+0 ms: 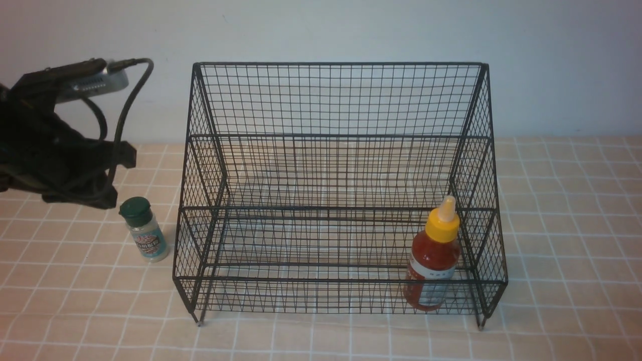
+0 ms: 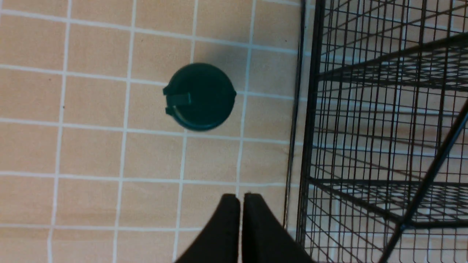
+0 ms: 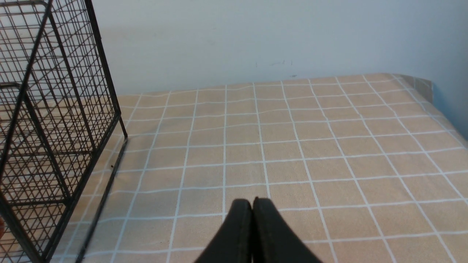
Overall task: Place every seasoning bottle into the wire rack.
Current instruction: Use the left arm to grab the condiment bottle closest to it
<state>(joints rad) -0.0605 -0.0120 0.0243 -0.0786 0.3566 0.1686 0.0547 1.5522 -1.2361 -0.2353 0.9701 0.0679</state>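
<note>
The black wire rack (image 1: 341, 135) stands mid-table. The red sauce bottle (image 1: 432, 260) with a yellow nozzle cap stands upright in the rack's lowest tier, at its right end. The small shaker (image 1: 145, 231) with a dark green cap stands upright on the table just left of the rack. My left gripper (image 1: 103, 198) hovers up and to the left of the shaker. In the left wrist view this gripper (image 2: 240, 199) is shut and empty, with the shaker's cap (image 2: 199, 96) and the rack's side (image 2: 316, 109) in view. My right gripper (image 3: 252, 202) is shut and empty, out of the front view.
The table carries a tan cloth with a white grid (image 1: 567, 225). A pale wall (image 1: 351, 30) runs close behind the rack. In the right wrist view the rack's right side (image 3: 22, 95) stands to one side and the table's far corner (image 3: 420, 84) shows.
</note>
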